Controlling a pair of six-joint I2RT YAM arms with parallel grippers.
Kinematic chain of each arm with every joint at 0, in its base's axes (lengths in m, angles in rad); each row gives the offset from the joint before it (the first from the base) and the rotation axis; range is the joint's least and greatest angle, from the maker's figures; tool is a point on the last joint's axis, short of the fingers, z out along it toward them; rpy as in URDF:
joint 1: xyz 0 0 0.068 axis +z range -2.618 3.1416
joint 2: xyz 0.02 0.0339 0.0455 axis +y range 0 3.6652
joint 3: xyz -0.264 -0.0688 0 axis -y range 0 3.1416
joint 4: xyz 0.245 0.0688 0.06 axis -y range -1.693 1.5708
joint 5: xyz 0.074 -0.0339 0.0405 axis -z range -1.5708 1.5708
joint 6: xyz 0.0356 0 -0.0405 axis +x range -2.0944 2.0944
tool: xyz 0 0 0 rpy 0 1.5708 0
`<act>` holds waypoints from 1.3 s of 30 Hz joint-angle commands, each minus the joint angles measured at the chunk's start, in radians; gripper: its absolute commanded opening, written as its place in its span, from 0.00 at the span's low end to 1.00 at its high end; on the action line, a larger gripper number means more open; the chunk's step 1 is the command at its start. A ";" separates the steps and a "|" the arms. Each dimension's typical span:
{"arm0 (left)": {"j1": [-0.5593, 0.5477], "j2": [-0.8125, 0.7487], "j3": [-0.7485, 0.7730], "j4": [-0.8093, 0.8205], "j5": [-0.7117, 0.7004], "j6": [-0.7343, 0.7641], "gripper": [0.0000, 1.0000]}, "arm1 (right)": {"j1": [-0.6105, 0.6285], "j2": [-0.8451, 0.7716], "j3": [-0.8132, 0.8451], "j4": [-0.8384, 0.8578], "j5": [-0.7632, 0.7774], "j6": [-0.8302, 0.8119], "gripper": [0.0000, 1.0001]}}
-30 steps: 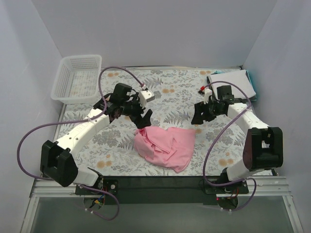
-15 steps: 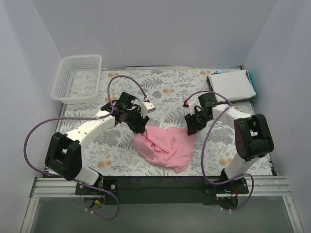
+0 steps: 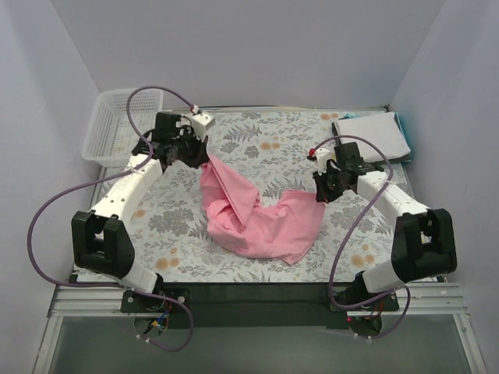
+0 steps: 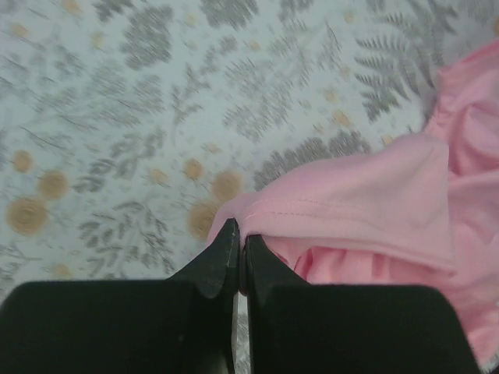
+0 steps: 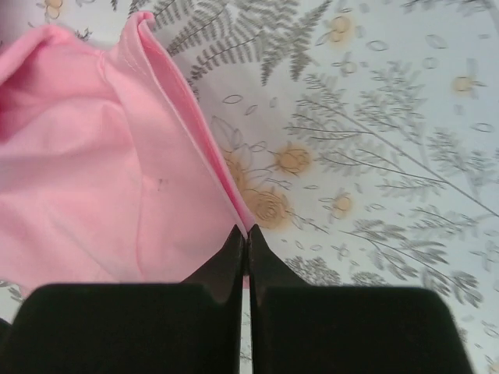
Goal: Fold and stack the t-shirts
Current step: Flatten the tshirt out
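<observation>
A pink t-shirt (image 3: 253,214) lies stretched in a crumpled V across the middle of the floral tablecloth. My left gripper (image 3: 201,158) is shut on its upper left corner; in the left wrist view the hem (image 4: 343,210) runs right from the closed left gripper (image 4: 239,236). My right gripper (image 3: 320,195) is shut on the shirt's right edge; the right wrist view shows the folded pink edge (image 5: 187,132) pinched at the closed right gripper (image 5: 246,232). A stack of folded t-shirts (image 3: 372,134), white with teal edges, rests at the back right.
A white mesh basket (image 3: 125,126) stands at the back left corner. The floral tablecloth (image 3: 288,140) covers the table between grey walls. Purple cables loop from both arms.
Both grippers closed on the pink t-shirt. The left arm pulled its corner to the back left; the right moved slightly right, spreading the bunched shirt into a longer shape.
</observation>
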 commanded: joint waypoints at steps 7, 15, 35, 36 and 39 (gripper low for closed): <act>0.159 0.247 0.258 0.131 -0.063 -0.223 0.00 | -0.142 -0.080 0.077 0.012 0.094 -0.059 0.01; 0.248 0.253 0.369 0.130 -0.007 -0.238 0.00 | -0.239 -0.080 0.261 0.012 0.072 -0.074 0.01; 0.352 0.369 0.262 0.050 -0.127 -0.282 0.00 | -0.232 0.095 0.333 0.010 -0.033 -0.045 0.01; 0.358 0.403 0.306 0.038 -0.127 -0.282 0.02 | -0.226 0.102 0.338 0.009 -0.036 -0.042 0.01; 0.358 0.486 0.434 0.029 -0.051 -0.276 0.24 | -0.219 0.128 0.361 0.011 -0.039 -0.030 0.01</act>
